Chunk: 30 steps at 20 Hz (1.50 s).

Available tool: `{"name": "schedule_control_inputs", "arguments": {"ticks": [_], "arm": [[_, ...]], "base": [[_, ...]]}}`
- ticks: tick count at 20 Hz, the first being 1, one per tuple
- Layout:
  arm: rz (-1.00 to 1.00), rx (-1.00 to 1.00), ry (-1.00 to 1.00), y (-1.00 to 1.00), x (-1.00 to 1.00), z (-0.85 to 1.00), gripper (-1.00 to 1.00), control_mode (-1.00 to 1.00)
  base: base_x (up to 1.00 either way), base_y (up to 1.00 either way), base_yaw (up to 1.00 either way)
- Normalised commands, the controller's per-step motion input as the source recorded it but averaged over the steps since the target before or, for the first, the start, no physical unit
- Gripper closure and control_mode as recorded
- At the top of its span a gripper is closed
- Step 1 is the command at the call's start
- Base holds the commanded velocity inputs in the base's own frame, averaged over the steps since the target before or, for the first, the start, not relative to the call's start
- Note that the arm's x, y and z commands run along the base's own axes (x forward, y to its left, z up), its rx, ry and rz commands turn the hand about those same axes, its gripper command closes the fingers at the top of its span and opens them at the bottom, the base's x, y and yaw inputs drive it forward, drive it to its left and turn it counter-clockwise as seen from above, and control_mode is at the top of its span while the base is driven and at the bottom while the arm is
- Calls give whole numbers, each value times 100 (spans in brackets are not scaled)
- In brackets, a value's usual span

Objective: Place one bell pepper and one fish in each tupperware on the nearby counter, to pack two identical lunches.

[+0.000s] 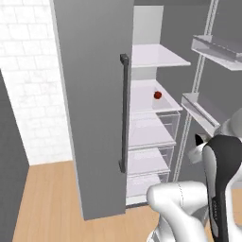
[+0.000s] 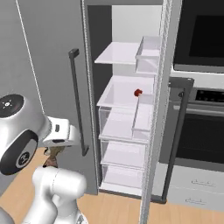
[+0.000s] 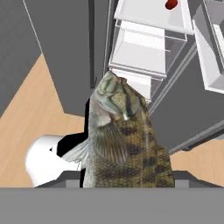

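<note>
Holding the fish (image 3: 122,144) pinched between the fingers, its head pointing away toward the open fridge (image 1: 90,118), well short of the shelves. Leaving one red bell pepper (image 1: 158,95) sitting alone on the middle fridge shelf (image 2: 118,94), above the clear drawers (image 2: 120,124), beside the oven (image 2: 201,87).

No readable text, labels, brand names, numbers or signs appear on any surface in these views

fish (image 3: 124,144): tail cut off at bottom edge | end effector (image 3: 127,177): finger tips visible on either side of fish
</note>
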Motion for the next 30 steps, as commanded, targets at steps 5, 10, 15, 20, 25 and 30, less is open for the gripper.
{"name": "schedule_control_inputs", "arguments": {"ticks": [5, 10, 15, 20, 25, 30], "arm": [[0, 0, 0, 0, 0, 0, 100, 100], [0, 0, 0, 0, 0, 0, 100, 100], [0, 0, 0, 0, 0, 0, 100, 100], [0, 0, 0, 0, 0, 0, 100, 100], [0, 0, 0, 0, 0, 0, 100, 100], [0, 0, 0, 0, 0, 0, 100, 100]], "base": [[-87, -22, -38], [-16, -44, -58], [1, -45, -65], [9, -62, -63], [24, -75, -57], [82, -56, -39]]}}
